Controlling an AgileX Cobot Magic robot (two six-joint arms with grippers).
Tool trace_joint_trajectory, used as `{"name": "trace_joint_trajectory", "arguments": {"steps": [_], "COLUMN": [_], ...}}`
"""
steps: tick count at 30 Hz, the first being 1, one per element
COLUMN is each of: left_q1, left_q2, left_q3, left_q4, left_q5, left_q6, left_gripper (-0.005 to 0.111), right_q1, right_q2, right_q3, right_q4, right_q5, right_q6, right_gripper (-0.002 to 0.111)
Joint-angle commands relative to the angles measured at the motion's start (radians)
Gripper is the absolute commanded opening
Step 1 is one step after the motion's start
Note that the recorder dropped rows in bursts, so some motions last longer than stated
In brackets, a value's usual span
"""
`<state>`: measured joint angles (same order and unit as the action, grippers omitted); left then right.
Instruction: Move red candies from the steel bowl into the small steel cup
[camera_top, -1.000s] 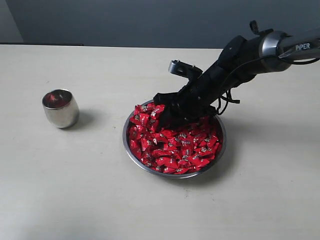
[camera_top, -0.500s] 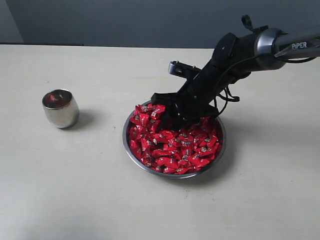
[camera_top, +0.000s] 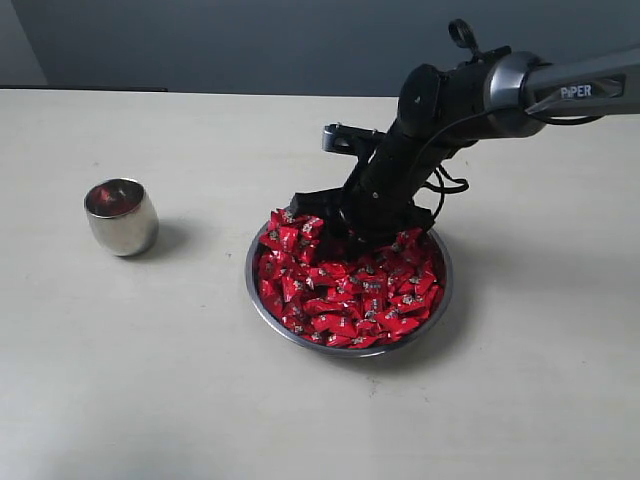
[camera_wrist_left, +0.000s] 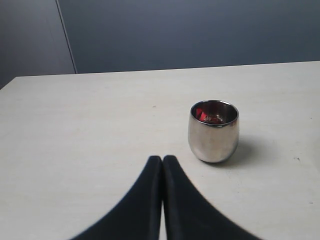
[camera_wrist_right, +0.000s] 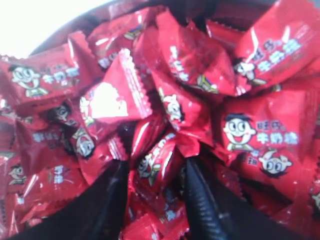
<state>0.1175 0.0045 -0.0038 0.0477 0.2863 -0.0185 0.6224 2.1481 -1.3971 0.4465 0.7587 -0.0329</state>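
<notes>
Pale, matte worktop (camera_top: 150, 390) runs back to a plain grey-blue wall (camera_top: 250, 40). Near the middle stands the steel bowl (camera_top: 349, 352), heaped with the red candies (camera_top: 350, 295), whose glossy wrappers reach almost to the rim. The right arm (camera_top: 445, 100) slants down from the right side of the exterior view, and the right hand (camera_top: 333, 224) is dipped into the far part of the bowl, at the back of the heap. In the right wrist view that hand stands part open: its two black fingers (camera_wrist_right: 107, 205) are sunk among the wrappers with candies lying in the gap between them, and it is not clear that any of them is pinched. The small steel cup (camera_top: 121, 217) stands upright well apart from the bowl, on the left side of the exterior view, with nothing touching it. Red shows inside its mouth, though whether that is a candy or a reflection is hard to tell. The left wrist view looks across the worktop at the cup, and the left hand (camera_wrist_left: 162, 160) is closed, its two dark fingers pressed flat against each other with nothing between them, short of the cup and not touching it.
</notes>
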Motion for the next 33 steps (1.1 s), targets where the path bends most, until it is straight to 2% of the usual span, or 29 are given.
{"name": "trace_joint_trajectory", "arguments": {"steps": [1, 19, 21, 25, 27, 33], "left_q1": [0.001, 0.001, 0.001, 0.001, 0.001, 0.001], "left_q2": [-0.004, -0.004, -0.004, -0.004, -0.004, -0.004], "left_q3": [0.004, 0.004, 0.004, 0.004, 0.004, 0.004], "left_q4": [-0.002, -0.002, -0.002, -0.002, -0.002, -0.002], "left_q5": [-0.002, -0.002, -0.002, -0.002, -0.002, -0.002], "left_q6": [-0.001, -0.001, -0.001, -0.001, -0.001, -0.001], "left_gripper": [0.000, 0.000, 0.000, 0.000, 0.000, 0.000], "right_q1": [0.006, 0.037, 0.037, 0.037, 0.037, 0.037], "right_q2": [0.043, 0.043, 0.043, 0.041, 0.037, -0.002], "right_q3": [0.023, 0.023, 0.023, 0.017, 0.015, 0.015], "right_q4": [-0.124, -0.173, -0.175, -0.193, -0.212, -0.266], "right_q5": [0.031, 0.012, 0.012, 0.016, 0.019, 0.017], "right_q6": [0.045, 0.090, 0.090, 0.090, 0.090, 0.090], "right_gripper": [0.038, 0.036, 0.031, 0.011, 0.006, 0.004]}}
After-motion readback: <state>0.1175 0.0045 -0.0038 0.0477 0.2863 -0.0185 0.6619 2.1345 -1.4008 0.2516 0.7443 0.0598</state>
